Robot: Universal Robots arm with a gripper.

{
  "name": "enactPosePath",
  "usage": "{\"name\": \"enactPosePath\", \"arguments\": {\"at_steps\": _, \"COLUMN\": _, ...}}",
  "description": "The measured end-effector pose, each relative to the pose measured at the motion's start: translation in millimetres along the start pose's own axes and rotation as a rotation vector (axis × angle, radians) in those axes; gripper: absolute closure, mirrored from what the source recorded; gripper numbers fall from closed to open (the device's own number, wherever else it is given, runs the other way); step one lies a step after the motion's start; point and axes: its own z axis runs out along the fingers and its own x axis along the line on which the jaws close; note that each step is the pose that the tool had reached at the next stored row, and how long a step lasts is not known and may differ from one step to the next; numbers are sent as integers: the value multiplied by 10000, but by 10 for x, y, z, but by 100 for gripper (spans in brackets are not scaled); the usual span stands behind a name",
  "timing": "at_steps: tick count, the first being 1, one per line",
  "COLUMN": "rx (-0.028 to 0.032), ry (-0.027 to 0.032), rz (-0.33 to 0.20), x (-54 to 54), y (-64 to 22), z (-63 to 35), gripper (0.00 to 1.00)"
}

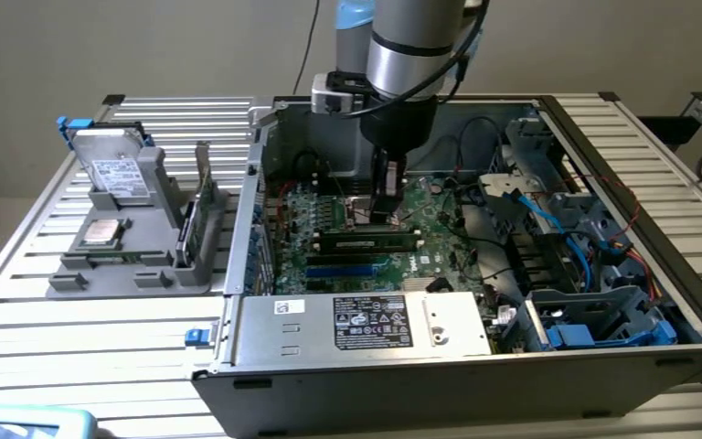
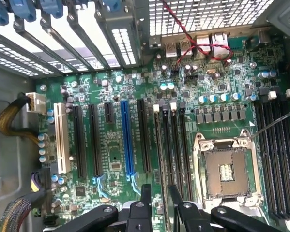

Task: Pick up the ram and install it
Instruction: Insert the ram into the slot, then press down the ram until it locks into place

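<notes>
Sitting seated on edge in the motherboard (image 1: 442, 215) of the open computer case (image 1: 326, 375), the ram (image 1: 369, 245) lies just below the jaws, partly open and empty, with the arm (image 1: 406, 55) reaching straight down.

Arm (image 1: 406, 50): silver-grey cylindrical segment with a light-blue cap (image 1: 354, 14) above it and a black round collar (image 1: 398, 123) directly over the claw (image 2: 159, 189).
Camera box (image 1: 336, 93): whitish, mounted beside the collar, above the claw.
Lead (image 1: 318, 37): thin, black, rising from the box.
Claw: matte black, with two slim fingers (image 2: 145, 193), linkage bars behind them and round pivot screws (image 2: 106, 210) at the joints.
</notes>
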Motion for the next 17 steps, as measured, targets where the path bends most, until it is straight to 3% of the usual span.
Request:
{"name": "enactPosePath", "arguments": {"at_steps": 5, "rx": 87, "ry": 9, "rz": -308, "x": -1, "y": 1, "z": -21, "gripper": 72}}
{"name": "enactPosePath", "arguments": {"at_steps": 10, "rx": 221, "ry": 84, "rz": -606, "x": -31, "y": 4, "z": -24, "gripper": 72}}
{"name": "enactPosePath", "arguments": {"at_steps": 17, "rx": 222, "ry": 85, "rz": -608, "x": -34, "y": 5, "z": -24, "gripper": 72}}
